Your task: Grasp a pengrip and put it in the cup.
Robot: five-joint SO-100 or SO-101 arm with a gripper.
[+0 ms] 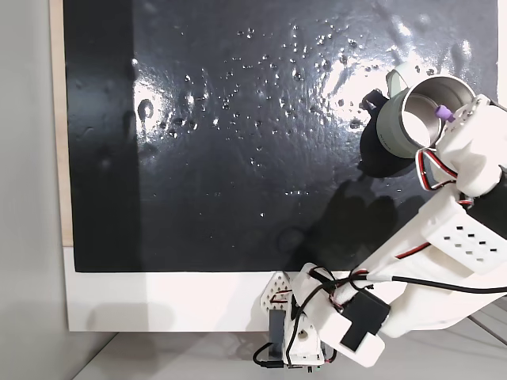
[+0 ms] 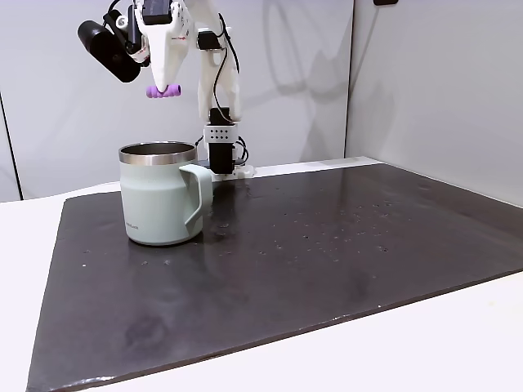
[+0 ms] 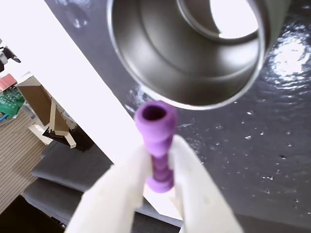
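The cup point(image 2: 155, 200) is a pale sage-green mug with a steel inside, upright on the dark mat with its handle point(image 2: 197, 196) toward the right of that fixed view. My gripper point(image 2: 165, 88) hangs well above its rim, shut on the purple pengrip point(image 2: 163, 92). From above, the pengrip point(image 1: 445, 114) shows over the cup's mouth point(image 1: 420, 119) near its right rim. In the wrist view the white fingers point(image 3: 127, 184) clamp the ridged pengrip point(image 3: 157, 141), and the cup's open steel mouth point(image 3: 160, 53) lies just beyond it.
The black mat point(image 1: 238, 134) covers most of the table, dotted with shiny specks. A white table strip point(image 1: 158, 301) runs along its near edge. The arm's base point(image 1: 297, 332) stands at that strip. Grey walls point(image 2: 409, 82) close in behind.
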